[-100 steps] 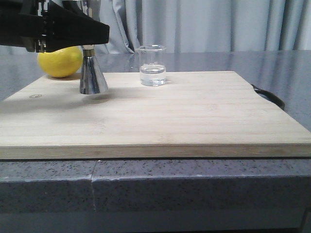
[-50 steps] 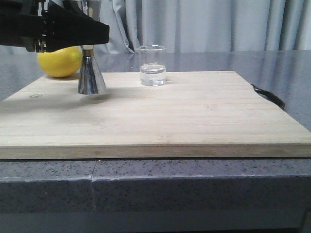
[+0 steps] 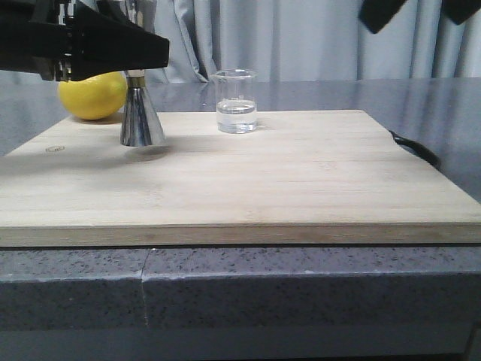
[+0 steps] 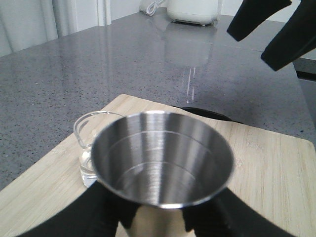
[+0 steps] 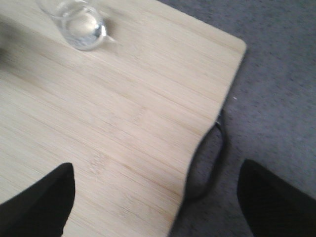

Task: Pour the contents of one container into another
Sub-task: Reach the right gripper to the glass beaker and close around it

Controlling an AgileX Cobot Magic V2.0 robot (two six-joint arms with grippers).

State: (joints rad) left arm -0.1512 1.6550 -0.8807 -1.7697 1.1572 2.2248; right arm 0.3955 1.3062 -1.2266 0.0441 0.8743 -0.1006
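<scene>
The steel jigger [image 3: 142, 116] stands upright at the back left of the cutting board [image 3: 248, 180], its base at or just above the wood. My left gripper [image 3: 135, 71] is shut on its waist. From the left wrist view I look down into its empty cup [image 4: 163, 165], with my left gripper [image 4: 158, 222] shut round it below. The clear beaker [image 3: 236, 101] holds a little clear liquid and stands free to the jigger's right, also seen as the beaker [image 4: 90, 148] and the beaker [image 5: 80, 22]. My right gripper [image 3: 421, 11] hangs open high at the right; its fingers [image 5: 39, 202] frame the board's right edge.
A yellow lemon [image 3: 92, 94] lies behind the jigger at the board's back left corner. A black loop handle [image 3: 415, 148] sticks out from the board's right edge, also visible as the loop [image 5: 212, 163]. Grey speckled counter [image 3: 301, 278] surrounds the board.
The right gripper's fingers have come into the top right of the front view. The jigger in the left gripper has shifted very slightly to the left.
</scene>
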